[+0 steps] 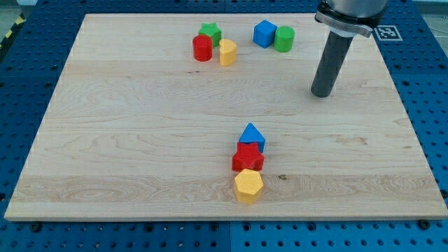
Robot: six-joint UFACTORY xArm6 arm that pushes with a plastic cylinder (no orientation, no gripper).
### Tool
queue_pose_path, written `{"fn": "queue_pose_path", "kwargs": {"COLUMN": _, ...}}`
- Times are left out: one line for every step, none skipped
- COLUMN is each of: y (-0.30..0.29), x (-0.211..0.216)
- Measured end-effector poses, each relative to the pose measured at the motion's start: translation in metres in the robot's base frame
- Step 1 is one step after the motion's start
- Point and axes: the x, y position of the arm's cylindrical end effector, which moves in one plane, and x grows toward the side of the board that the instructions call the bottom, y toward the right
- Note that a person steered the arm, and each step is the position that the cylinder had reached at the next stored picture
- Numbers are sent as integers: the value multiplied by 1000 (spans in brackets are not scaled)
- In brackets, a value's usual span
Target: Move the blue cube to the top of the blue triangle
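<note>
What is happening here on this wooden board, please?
A robot arm is meant to push the blue cube to just above the blue triangle. My tip rests on the board, to the right of and below the cube and the green cylinder beside it, touching neither. The cube sits near the view's top, far from the triangle, so the move is not yet done.

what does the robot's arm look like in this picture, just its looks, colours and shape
Only the arm's end shows: a straight, round, dark grey rod with a flat lower end, my tip. It hangs from a wider black collar with a light grey rim, cut off by the view's top. No cables or markings show on it.
</note>
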Motion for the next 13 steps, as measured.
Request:
{"fn": "queue_pose_path", "kwargs": {"y": 17, "x": 0}}
{"fn": "queue_pose_path", "kwargs": {"y": 48, "x": 0}}
{"fn": "queue_pose_path", "kwargs": {"y": 48, "x": 0}}
{"fn": "queue_pose_path", "kwargs": {"y": 48, "x": -38}}
{"fn": "queue_pose_path", "kwargs": {"y": 38, "x": -107}}
{"fn": "queue_pose_path", "kwargs": {"y": -4, "x": -181}}
{"fn": "queue_pose_path", "kwargs": {"y": -67, "x": -190}}
{"fn": "queue_pose_path", "kwargs": {"y": -95, "x": -188}}
{"fn": "queue_pose_path", "kwargs": {"y": -97, "x": -157}}
{"fn": "queue_pose_path", "kwargs": {"y": -97, "x": -144}}
{"fn": "queue_pose_path", "kwargs": {"y": -88, "x": -139}}
{"fn": "queue_pose_path", "kwargs": {"y": -68, "x": -139}}
{"fn": "queue_pose_path", "kwargs": {"y": -65, "x": -120}}
